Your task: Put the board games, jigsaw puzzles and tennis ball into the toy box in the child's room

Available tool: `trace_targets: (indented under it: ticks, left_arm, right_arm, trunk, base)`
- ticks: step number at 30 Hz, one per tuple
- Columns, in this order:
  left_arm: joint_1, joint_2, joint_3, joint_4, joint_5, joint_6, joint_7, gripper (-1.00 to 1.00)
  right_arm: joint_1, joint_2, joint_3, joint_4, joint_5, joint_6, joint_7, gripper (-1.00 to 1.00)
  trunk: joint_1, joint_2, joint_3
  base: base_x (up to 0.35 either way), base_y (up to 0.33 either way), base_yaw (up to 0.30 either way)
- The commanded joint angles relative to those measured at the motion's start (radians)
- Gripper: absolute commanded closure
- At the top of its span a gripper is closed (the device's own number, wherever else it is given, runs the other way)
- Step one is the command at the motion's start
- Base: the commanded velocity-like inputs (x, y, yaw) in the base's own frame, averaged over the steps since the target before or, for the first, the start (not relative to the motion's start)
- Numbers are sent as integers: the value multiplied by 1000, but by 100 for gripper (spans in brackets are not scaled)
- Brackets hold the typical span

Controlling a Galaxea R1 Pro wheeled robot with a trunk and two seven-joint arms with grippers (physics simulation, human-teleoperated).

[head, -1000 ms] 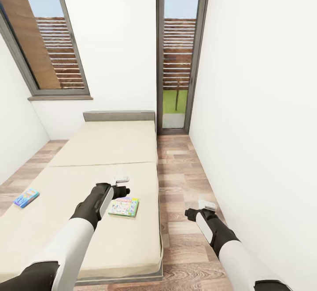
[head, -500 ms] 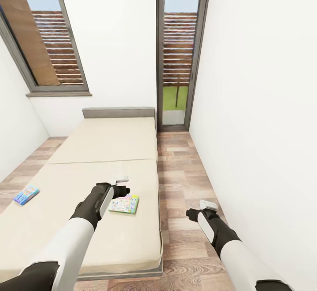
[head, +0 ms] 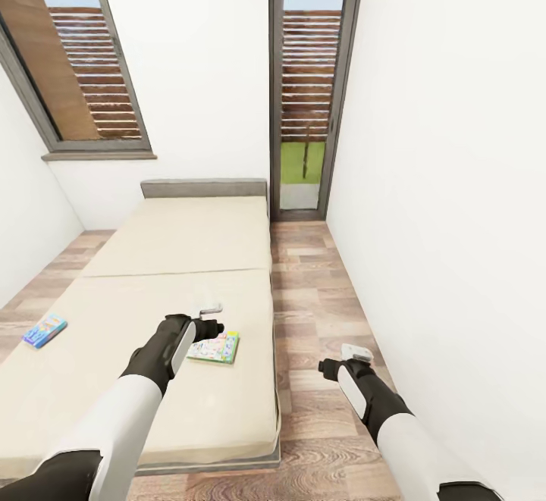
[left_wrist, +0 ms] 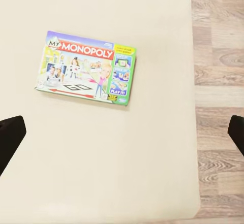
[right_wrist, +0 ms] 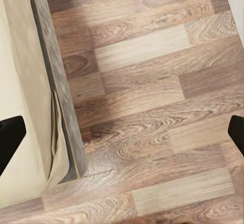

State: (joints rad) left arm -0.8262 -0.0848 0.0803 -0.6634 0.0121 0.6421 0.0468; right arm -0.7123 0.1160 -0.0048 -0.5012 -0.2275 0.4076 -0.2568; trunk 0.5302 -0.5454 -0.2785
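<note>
On bed (head: 189,258): Monopoly box (left_wrist: 87,67) under spread left end effector (head: 208,319).

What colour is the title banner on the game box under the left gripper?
Red with white MONOPOLY lettering, on the board game lying on the beige bed. Clearest in the left wrist view.

Monopoly box (left_wrist: 86,67) flat on bed (left_wrist: 101,163)

The bed (head: 182,258) has a plain beige mattress, matt and smooth like cloth, on a thin grey matt frame. The Monopoly box (left_wrist: 87,67) looks like printed card with a slight sheen. The floor (right_wrist: 152,97) is wood plank, grained, brown and grey. The walls (head: 440,145) are flat matt white.
</note>
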Motion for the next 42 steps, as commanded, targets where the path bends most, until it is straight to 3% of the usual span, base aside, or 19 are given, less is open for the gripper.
trace_targets:
  ticks: [1, 17, 42]
  left_arm:
    - [-1, -1, 4, -1, 2, 5, 3, -100]
    - [-1, -1, 4, -2, 2, 7, 4, -100]
    - [0, -1, 0, -34, 2, 9, 4, -100]
  right_arm:
    - [-1, 0, 0, -2, -8, 4, -6, -100]
    - [0, 5, 6, -6, -3, -2, -15, -100]
    - [1, 6, 6, -7, -3, -4, -15, -100]
  trunk:
    - [0, -2, -3]
    - [0, -2, -27]
    - [0, -2, -29]
  base:
    - [0, 0, 0]
    - [0, 0, 0]
    - [25, 0, 0]
